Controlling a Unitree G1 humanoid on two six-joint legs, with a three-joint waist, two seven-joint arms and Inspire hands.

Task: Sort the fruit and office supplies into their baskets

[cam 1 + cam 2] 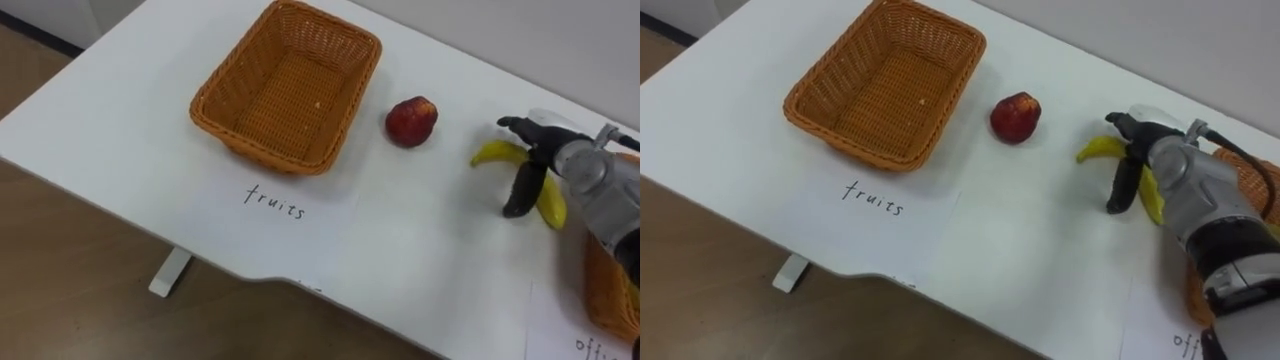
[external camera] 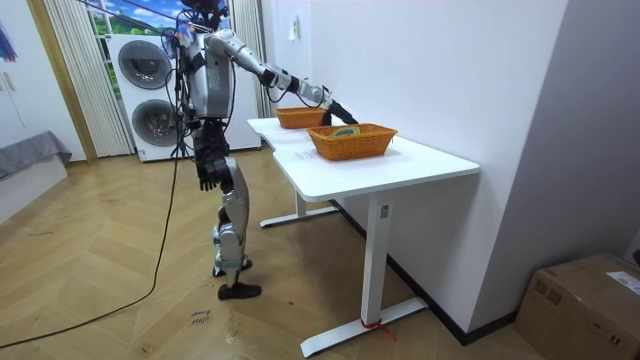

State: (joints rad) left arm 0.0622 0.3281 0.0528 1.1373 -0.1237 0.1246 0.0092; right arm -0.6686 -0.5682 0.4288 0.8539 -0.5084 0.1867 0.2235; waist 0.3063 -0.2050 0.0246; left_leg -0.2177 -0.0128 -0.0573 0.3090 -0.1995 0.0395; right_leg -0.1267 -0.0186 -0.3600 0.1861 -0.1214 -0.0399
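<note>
An empty wicker fruit basket (image 1: 290,95) stands at the far left of the white table (image 1: 120,150). To its right lies a red apple (image 1: 411,121), and further right a yellow banana (image 1: 492,152). My right hand (image 1: 575,165) comes in from the right and hovers right over the banana, open; its dark thumb (image 1: 522,192) lies straight across the fruit and a finger stretches out beyond it. The banana rests on the table. A second wicker basket (image 1: 610,300) shows at the right edge, partly hidden by my forearm. My left hand (image 2: 207,178) hangs by my side.
A handwritten paper label (image 1: 275,200) lies in front of the fruit basket, another by the right-hand basket. The table's front edge is close, with wooden floor below. In the room view I stand at the table's long front side, with stacked washing machines (image 2: 145,95) behind me.
</note>
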